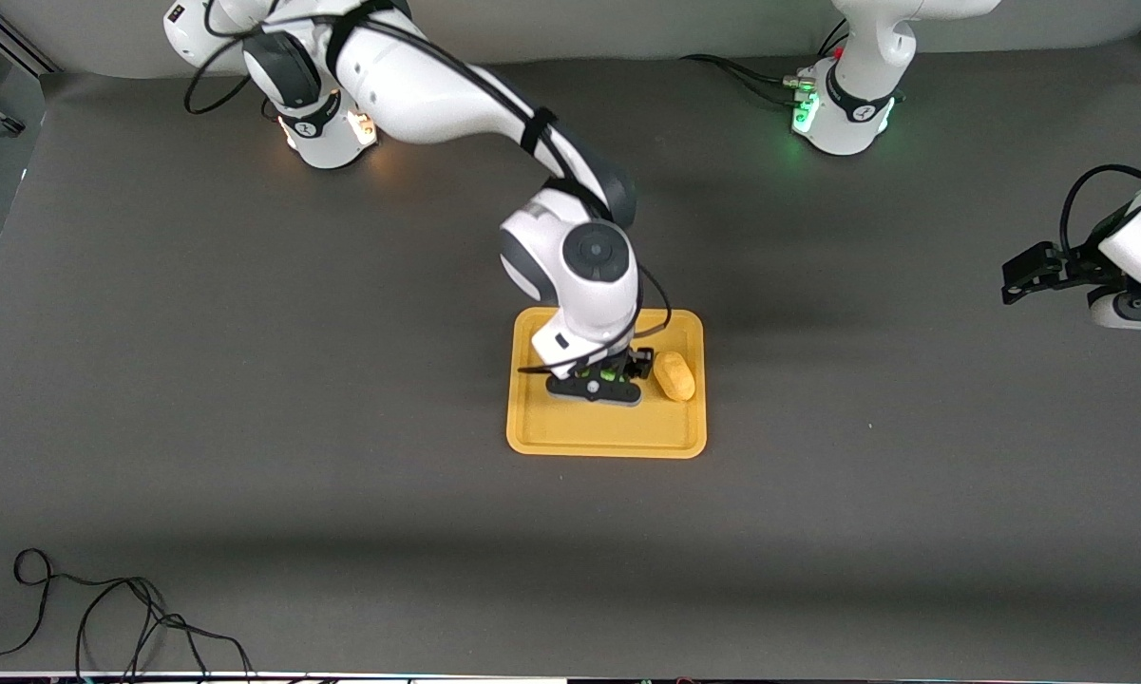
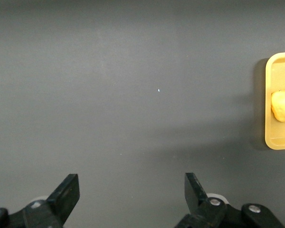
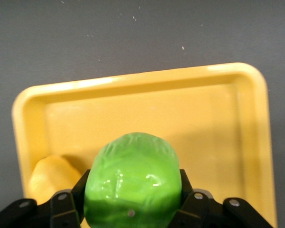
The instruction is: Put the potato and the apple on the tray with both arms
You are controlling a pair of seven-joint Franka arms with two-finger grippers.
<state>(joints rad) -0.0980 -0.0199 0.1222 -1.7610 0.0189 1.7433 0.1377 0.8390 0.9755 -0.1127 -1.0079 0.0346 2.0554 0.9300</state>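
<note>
The yellow-orange tray point(image 1: 570, 437) lies in the middle of the table. The potato point(image 1: 674, 375) lies on it at the side toward the left arm's end; it also shows in the right wrist view point(image 3: 50, 175) and the left wrist view point(image 2: 283, 105). My right gripper point(image 1: 600, 378) is over the tray, shut on the green apple point(image 3: 133, 183), which is mostly hidden by the hand in the front view. My left gripper point(image 1: 1017, 275) waits open and empty over bare table at the left arm's end; its fingers point(image 2: 66, 194) stand wide apart.
The table is a dark grey mat. A loose black cable point(image 1: 104, 617) lies near the front edge at the right arm's end. The tray's edge point(image 2: 275, 99) shows in the left wrist view.
</note>
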